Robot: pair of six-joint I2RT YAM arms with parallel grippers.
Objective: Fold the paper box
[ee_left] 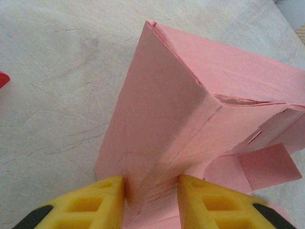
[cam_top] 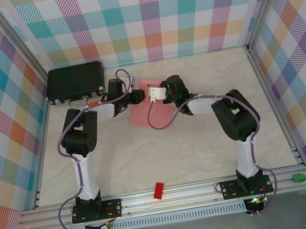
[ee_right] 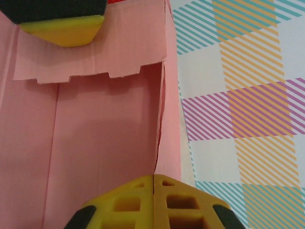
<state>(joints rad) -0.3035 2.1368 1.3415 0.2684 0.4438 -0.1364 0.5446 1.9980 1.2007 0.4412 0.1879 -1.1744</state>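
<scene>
The light-pink paper box (cam_top: 143, 116) lies partly raised at the table's middle back, between both grippers. My left gripper (cam_top: 137, 97) reaches it from the left. In the left wrist view its yellow fingers (ee_left: 108, 200) stand on both sides of a creased, upright wall of the paper box (ee_left: 167, 119), with the left gripper (ee_left: 151, 191) part open. My right gripper (cam_top: 159, 93) comes in from the right. Its jaws (ee_right: 153, 179) are closed together on the thin edge of a side wall of the paper box (ee_right: 95, 143). A tabbed flap (ee_right: 95, 57) hangs inward at the top, under the left gripper's fingertip (ee_right: 64, 28).
A black case (cam_top: 75, 82) sits at the back left, close to the left arm's elbow. A small red block (cam_top: 159, 190) lies on the front rail, and a green piece (cam_top: 298, 177) at the front right. Checked walls enclose the table on three sides.
</scene>
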